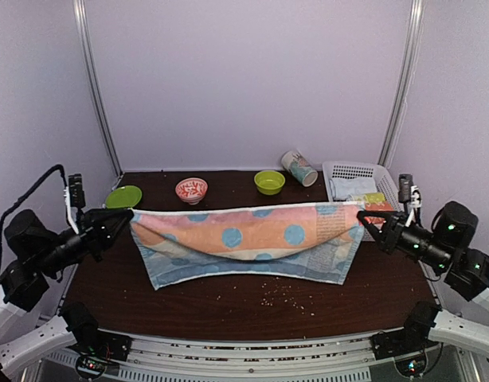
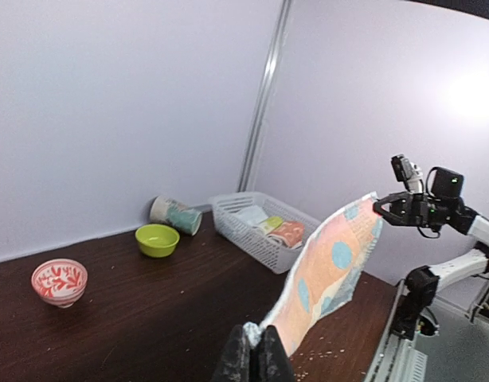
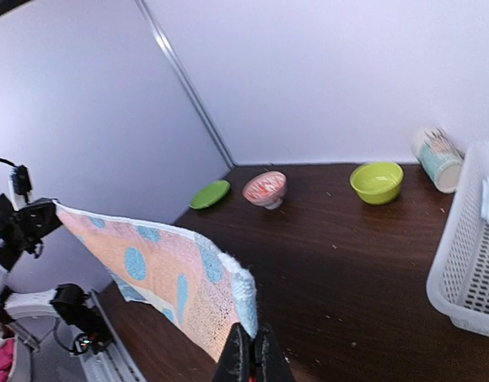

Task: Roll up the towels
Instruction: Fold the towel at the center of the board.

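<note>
Dotted towel (image 1: 244, 239) is held taut and unrolled, clamped by left gripper (image 1: 128, 216) at 9 o'clock, right gripper (image 1: 361, 217) at 3; rolling judged unstarted.

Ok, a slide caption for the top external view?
Dotted towel stretched over the dark table, left and right jaws each shut on an upper corner.
</note>
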Controlling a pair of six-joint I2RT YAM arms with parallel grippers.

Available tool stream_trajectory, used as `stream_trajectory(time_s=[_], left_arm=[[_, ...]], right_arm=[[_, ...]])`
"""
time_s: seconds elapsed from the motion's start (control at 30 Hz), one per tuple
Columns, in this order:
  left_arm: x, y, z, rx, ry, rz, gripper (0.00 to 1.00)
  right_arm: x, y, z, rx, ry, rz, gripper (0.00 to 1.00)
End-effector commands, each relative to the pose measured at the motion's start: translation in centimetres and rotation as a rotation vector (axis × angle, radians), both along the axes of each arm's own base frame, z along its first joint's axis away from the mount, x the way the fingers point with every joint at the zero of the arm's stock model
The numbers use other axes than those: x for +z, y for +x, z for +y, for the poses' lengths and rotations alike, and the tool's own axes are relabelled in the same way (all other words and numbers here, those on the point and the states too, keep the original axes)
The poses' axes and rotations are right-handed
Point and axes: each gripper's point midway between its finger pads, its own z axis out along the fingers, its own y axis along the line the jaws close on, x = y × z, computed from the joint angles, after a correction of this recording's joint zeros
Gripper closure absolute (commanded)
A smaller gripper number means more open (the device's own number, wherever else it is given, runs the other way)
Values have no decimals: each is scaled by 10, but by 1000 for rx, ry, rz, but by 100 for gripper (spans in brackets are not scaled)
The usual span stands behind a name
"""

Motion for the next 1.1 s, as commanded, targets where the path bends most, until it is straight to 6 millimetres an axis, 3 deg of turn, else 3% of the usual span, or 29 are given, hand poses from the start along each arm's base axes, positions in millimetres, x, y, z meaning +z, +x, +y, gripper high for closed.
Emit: stream_trajectory(time_s=[0.0, 0.07, 0.1, 0.2, 0.3, 0.4, 0.5, 0.63, 0.83, 0.97, 1.07], left_arm=[[50, -65, 12, -187, -88, -80, 100], [60, -67, 19, -159, -114, -109, 100], [59, -62, 20, -136, -113, -113, 100], [44, -32, 7, -84, -90, -78, 100], [15, 9, -13, -29, -33, 10, 100], [-21, 55, -23, 81, -3, 95, 100], [-52, 92, -18, 207, 21, 144, 100], [-92, 127, -8, 304, 62, 214, 100], [-134, 141, -8, 333, 114, 309, 100], [-140, 140, -2, 359, 116, 287, 100], [-136, 137, -9, 313, 105, 250, 100]], right_arm=[[54, -54, -4, 183, 81, -80, 100], [58, -54, -9, 161, 86, -83, 100], [51, -48, -9, 136, 72, -72, 100], [27, -23, -1, 82, 57, -28, 100], [2, 7, 16, 55, 83, 48, 100], [-32, 38, 19, -30, 64, 127, 100], [-64, 63, 13, -128, 22, 178, 100], [-103, 88, 5, -229, -49, 239, 100], [-129, 104, -3, -310, -127, 260, 100], [-133, 109, -3, -321, -165, 249, 100], [-132, 110, -3, -321, -166, 226, 100]])
